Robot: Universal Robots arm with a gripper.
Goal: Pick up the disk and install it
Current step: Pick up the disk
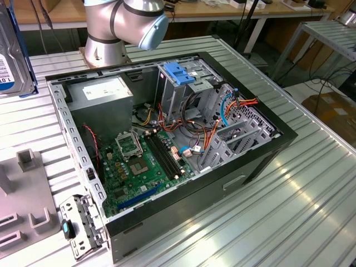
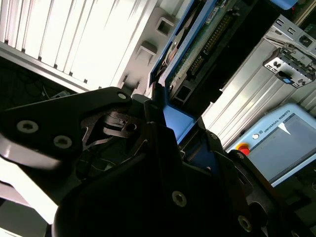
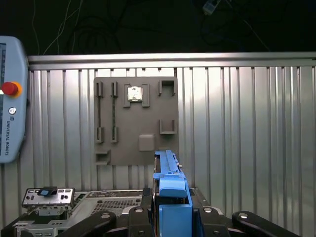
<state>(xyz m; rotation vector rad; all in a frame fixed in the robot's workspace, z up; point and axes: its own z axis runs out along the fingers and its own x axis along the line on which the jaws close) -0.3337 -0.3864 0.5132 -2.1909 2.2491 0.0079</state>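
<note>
The disk (image 3: 168, 180) stands on edge, its blue side rail showing between the black fingers (image 3: 108, 219) of my gripper (image 3: 170, 217), which is shut on it. In the second wrist view the disk (image 2: 197, 52) shows its green circuit board and a blue rail (image 2: 175, 121) running into the gripper (image 2: 170, 128). In the exterior view the disk (image 1: 12, 53) hangs at the far left, off to the side of the open computer case (image 1: 267, 161), with its blue-and-white label and blue rail showing.
Inside the case lie a green motherboard (image 1: 144, 161), a grey power-supply box (image 1: 105, 94) and a metal cage with a blue handle (image 1: 179, 72). A grey fixture plate (image 3: 136, 121), a small metal bracket (image 1: 78, 222) and a teach pendant (image 3: 10, 98) rest on the ribbed table.
</note>
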